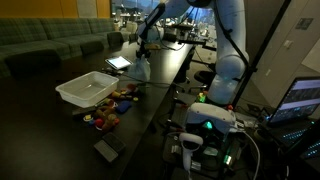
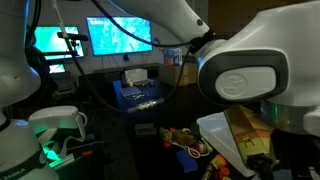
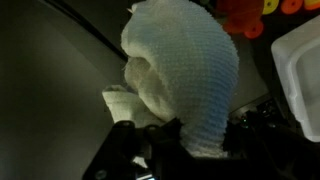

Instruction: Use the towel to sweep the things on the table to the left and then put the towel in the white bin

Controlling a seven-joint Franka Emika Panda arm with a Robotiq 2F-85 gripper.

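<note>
Gripper (image 3: 185, 140) jaws pinch towel (image 3: 182, 70) by one end, so bulk hangs free as sweeper. White bin (image 3: 300, 70) at towel's 3 o'clock; toys (image 3: 250, 12) approx. 1 o'clock, wrist view.

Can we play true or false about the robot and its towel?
1. The gripper is pinching the towel. True.
2. The towel is already inside the white bin. False: it hangs from the gripper, outside the bin.
3. The colourful things lie right beside the white bin. True.
4. The towel is bright red. False: it is whitish.
</note>
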